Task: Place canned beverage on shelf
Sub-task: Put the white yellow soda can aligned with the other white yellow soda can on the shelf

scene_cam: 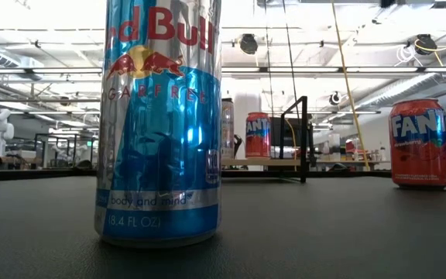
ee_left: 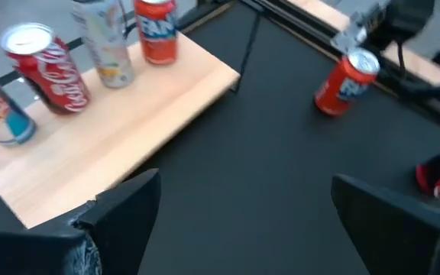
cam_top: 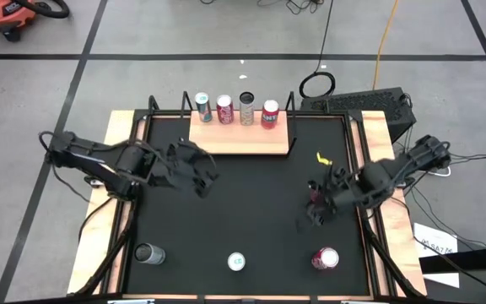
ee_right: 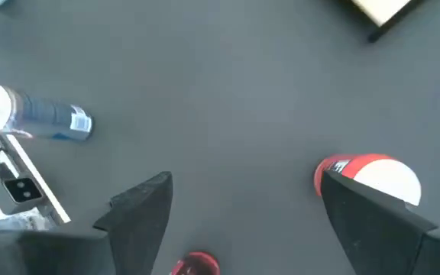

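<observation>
Red can (ee_right: 373, 177) beside right fingers (ee_right: 155, 206), fingers spread, not gripping

Four cans (cam_top: 235, 109) are standing upright on the light-wood shelf (cam_top: 241, 138), just beyond the left gripper (cam_top: 199, 173).

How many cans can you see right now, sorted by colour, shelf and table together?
Red cans: 4, two on the shelf, two on the table
Blue-and-silver cans: 2, one on each
Grey cans: 2, one on each
Total: 8
</observation>
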{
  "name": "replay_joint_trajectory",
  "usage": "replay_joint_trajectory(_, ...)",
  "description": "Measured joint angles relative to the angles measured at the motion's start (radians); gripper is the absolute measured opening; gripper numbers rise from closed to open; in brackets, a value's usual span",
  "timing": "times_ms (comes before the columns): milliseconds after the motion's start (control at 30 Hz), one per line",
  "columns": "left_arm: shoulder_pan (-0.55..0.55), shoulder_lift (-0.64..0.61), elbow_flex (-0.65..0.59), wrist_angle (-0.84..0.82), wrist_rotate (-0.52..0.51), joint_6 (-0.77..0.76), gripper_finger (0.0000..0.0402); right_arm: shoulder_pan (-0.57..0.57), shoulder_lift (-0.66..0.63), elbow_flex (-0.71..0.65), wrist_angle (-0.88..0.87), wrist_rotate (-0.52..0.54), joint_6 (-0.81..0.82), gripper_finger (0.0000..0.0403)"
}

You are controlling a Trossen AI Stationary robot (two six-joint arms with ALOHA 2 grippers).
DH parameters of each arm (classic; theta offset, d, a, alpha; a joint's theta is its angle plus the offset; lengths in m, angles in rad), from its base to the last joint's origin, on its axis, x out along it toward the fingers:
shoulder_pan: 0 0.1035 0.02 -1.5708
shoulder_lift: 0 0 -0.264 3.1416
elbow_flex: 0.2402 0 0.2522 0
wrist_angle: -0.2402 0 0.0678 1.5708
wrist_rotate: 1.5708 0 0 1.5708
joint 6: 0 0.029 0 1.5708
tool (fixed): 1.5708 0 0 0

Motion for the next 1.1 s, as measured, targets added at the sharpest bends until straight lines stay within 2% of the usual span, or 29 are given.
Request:
replay_joint_trajectory(100, -0.03, 0.029, 0.0, -0.004, -0.005, 0.002, 0.038, 0.06, 0.0, -0.05, 0.09, 0.0, 0.054, 0.0319)
replay_joint_trajectory(200, -0.045, 0.038, 0.0, -0.008, 0.014, 0.019, 0.038, 0.11, 0.002, -0.091, 0.262, 0.013, 0.046, 0.0319)
replay_joint_trajectory(300, -0.06, 0.031, 0.001, -0.045, 0.073, 0.022, 0.038, 0.13, 0.011, -0.124, 0.443, 0.097, 0.039, 0.0319)
replay_joint_trajectory(433, -0.115, -0.009, 0.002, -0.196, 0.21, -0.124, 0.038, 0.114, 0.045, -0.133, 0.561, 0.187, 0.052, 0.0319)
replay_joint_trajectory(567, -0.257, -0.017, 0.002, -0.337, 0.344, -0.286, 0.038, 0.092, 0.088, -0.133, 0.607, 0.188, 0.07, 0.0319)
replay_joint_trajectory(700, -0.444, -0.019, 0.002, -0.393, 0.459, -0.41, 0.038, 0.082, 0.128, -0.133, 0.623, 0.184, 0.132, 0.0319)
replay_joint_trajectory(900, -0.648, -0.018, 0.002, -0.426, 0.471, -0.568, 0.038, 0.119, 0.172, -0.133, 0.675, 0.191, 0.218, 0.0319)
replay_joint_trajectory(1100, -0.769, -0.001, 0.002, -0.424, 0.437, -0.602, 0.038, 0.149, 0.207, -0.133, 0.708, 0.246, 0.271, 0.0319)
